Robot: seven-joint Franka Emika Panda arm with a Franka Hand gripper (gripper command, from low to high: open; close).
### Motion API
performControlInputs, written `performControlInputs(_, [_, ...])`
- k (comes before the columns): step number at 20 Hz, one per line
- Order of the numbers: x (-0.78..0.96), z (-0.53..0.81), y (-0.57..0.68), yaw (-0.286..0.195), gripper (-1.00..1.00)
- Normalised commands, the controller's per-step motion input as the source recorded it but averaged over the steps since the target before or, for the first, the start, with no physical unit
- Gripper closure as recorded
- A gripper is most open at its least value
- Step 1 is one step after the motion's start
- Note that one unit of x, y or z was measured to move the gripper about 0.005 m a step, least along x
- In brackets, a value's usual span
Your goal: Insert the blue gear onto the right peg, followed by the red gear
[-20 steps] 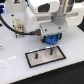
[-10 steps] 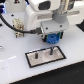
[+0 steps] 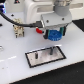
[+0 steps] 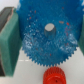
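Blue plastic fills most of the wrist view: the blue gear [image 4: 49,37] sits clamped between the two teal pads [image 4: 9,39] of the gripper [image 4: 47,39], its toothed rim pressed against the pad on each side, with a pale round hole at its centre. The jaws are closed on the gear, set as wide as the disc itself. Beyond the gear's rim, on the white surface, the red gear [image 4: 54,76] shows in part, cut off by the frame edge, close to the blue teeth in this picture though it lies lower down.

In the exterior view the gripper [image 3: 54,35] hangs in the upper middle of the frame under the grey and white body of the arm [image 3: 42,12], and the blue gear [image 3: 54,35] shows between its fingers, held in the air above the white table [image 3: 12,60]. Below it, in the lower middle of the frame, lies the black-bordered white plate [image 3: 46,56]. A thin dark upright pin, the right peg [image 3: 51,50], stands on the plate just under the gear; a gap shows between gear and pin, so they do not touch. A pale beige fixture [image 3: 19,31] stands on the table at the upper left.
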Motion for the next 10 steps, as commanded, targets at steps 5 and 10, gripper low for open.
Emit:
performControlInputs(5, [0.58, 0.38, -0.20, 0.000, 1.00])
performControlInputs(10, [0.61, 0.28, -0.24, 0.000, 1.00])
